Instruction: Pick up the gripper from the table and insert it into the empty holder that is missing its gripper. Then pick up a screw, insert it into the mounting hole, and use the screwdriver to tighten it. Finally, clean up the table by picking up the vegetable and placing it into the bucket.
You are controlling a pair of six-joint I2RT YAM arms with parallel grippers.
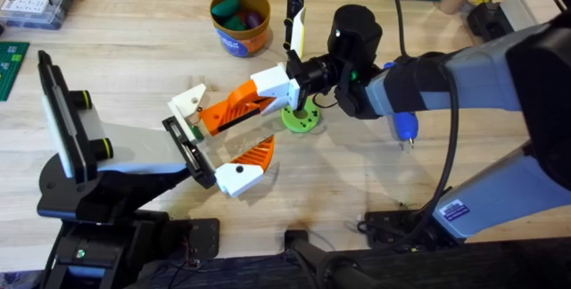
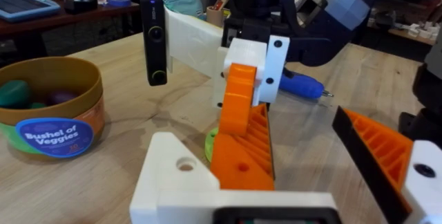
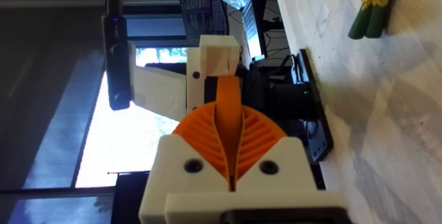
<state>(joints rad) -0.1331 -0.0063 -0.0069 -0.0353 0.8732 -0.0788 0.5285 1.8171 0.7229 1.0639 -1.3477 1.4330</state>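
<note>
So the right hand [image 1: 299,70] is clamped on the ribbed orange tip end of the gripper [image 1: 239,103], holding it up off the surface [image 1: 134,48] at a slant, white block end pointing down toward the holder [image 1: 189,103]. That end looks right at the holder's cream socket block, though I can't tell if it's actually seated. From the left wrist cam the gripper [image 2: 242,124] stands just behind the holder [image 2: 181,175]. Left hand: wide open. The shorter orange finger [image 1: 245,166] sits just below the holder's black bracket. The green disc [image 1: 302,118] is under the right hand, the screwdriver [image 1: 404,128] lies beside the right arm, and the bucket [image 1: 239,20] sits farther back with veggies inside.
</note>
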